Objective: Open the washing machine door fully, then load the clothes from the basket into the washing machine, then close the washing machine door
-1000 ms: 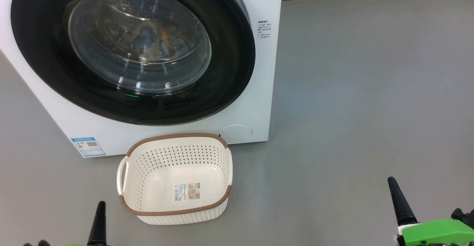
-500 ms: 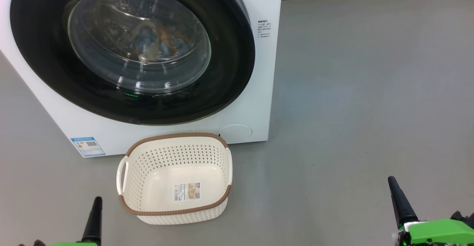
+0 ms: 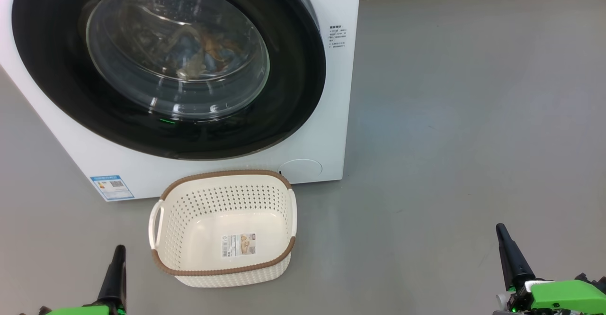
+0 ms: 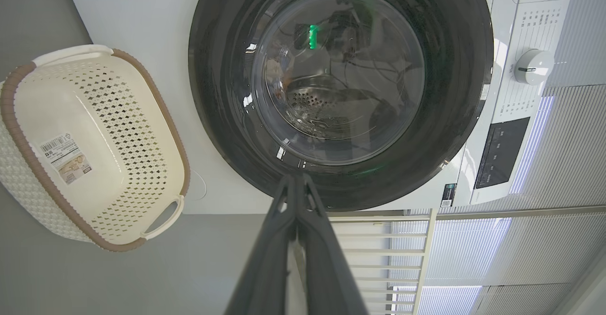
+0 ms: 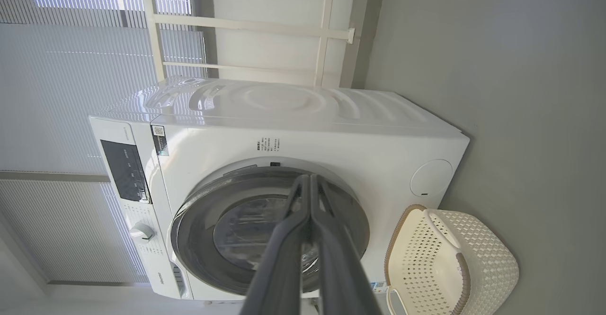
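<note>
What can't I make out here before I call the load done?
- Head view: clothes behind the washing machine door glass, blurred by reflections.
- Head view: the door's top, cut off by the upper edge.
- Head and left wrist views: print on the sticker in the basket, too small.
- Head view: left end effector and right end effector bodies, cut by the bottom edge.

Glossy black washing machine door, perforated cream plastic basket, matt grey floor

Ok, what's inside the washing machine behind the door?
Through the washing machine door, the clothes show as crumpled blue fabric with orange-brown patches. Reflections blur the rest of the inside, so a second piece can't be confirmed.
</note>
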You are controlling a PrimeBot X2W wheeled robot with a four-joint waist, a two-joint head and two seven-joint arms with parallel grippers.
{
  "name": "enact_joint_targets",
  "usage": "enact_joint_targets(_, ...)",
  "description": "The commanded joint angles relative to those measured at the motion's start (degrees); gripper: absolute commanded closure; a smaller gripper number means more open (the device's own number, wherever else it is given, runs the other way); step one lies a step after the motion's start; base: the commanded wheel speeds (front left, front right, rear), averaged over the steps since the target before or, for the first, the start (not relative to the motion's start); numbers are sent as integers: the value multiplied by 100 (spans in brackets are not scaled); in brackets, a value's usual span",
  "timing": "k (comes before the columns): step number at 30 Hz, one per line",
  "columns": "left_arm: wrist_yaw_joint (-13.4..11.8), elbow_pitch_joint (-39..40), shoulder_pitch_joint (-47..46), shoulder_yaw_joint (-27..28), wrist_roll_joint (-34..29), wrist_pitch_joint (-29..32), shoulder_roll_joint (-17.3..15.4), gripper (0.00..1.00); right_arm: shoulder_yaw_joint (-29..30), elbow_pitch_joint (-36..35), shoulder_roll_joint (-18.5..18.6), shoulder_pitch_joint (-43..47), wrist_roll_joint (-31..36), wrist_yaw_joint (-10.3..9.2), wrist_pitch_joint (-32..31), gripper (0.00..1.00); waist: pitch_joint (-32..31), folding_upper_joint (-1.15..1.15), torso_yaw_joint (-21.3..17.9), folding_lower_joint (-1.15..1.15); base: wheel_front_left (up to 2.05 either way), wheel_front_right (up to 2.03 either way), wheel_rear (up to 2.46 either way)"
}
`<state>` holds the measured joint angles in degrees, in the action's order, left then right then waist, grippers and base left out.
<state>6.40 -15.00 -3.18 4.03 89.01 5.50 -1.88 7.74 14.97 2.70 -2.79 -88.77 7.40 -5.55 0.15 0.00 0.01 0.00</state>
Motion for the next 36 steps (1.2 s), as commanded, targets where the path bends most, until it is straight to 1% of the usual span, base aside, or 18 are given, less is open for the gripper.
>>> enact_joint_targets(1,96,98,-283,223,151,59,-98,100,-120,-117,20,-319,-167,9,-62,100,1,0,0,0,0,0,0)
enact_joint_targets(4,109,93,-303,253,313,102,-99,100,-119,-94,18,-340,-338,9,-96,100,2,0,-1,0,0,0,0)
enact_joint_targets(36,109,94,-302,251,314,101,-99,100,-121,-94,18,-340,-339,9,-94,100,2,0,-1,0,0,0,0)
